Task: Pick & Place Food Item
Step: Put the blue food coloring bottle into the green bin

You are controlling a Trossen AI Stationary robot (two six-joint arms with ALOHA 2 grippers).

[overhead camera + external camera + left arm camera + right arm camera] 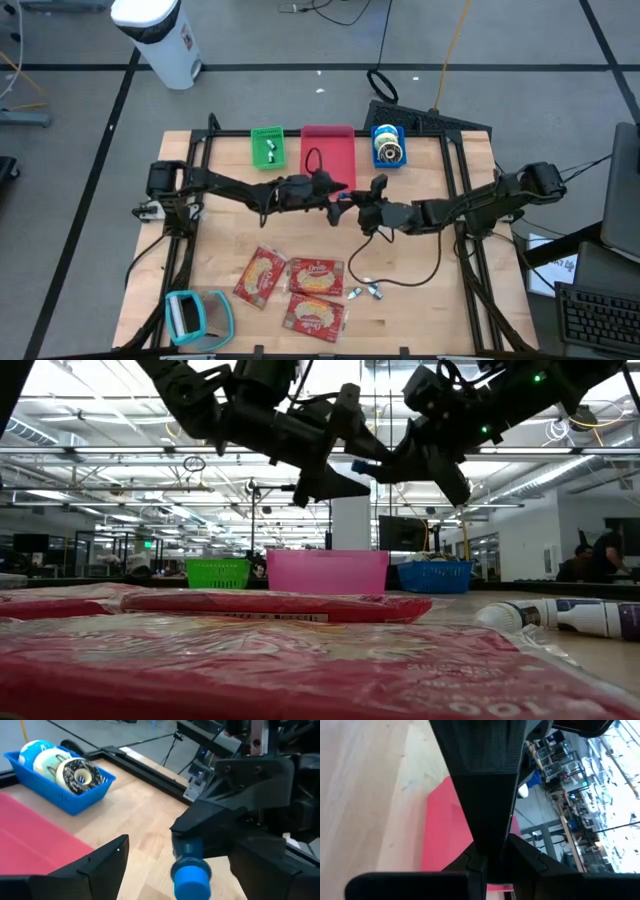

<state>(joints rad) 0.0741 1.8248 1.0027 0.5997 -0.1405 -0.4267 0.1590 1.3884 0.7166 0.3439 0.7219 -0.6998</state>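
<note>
Lying flat near the front edge of the table, the three red snack packets are the food to be picked. They sit just beside one another, and neither arm is touching them. They are well apart from both grippers, so the food part of the job looks not yet begun.

Both arms meet in the air above the middle of the table, between the packets and the row of baskets. The right gripper has its fingers together on a small blue-capped tube, with the cap poking out toward the other arm. The left gripper faces it with its fingers spread wide on either side of that cap, not touching it. That looks like a pass from one arm to the other, though whether the left is taking the tube or has let it go cannot be told.

Two similar small tubes lie on the wood just beside the packets, probably why a tube is in hand at all.

Along the far edge stand a green basket, a pink basket and a blue basket holding tape rolls. Each basket seems meant for one kind of thing. The pink one sits directly beyond the grippers and may be the one for the food. A teal-rimmed open container rests at the near left corner, out of the way.
</note>
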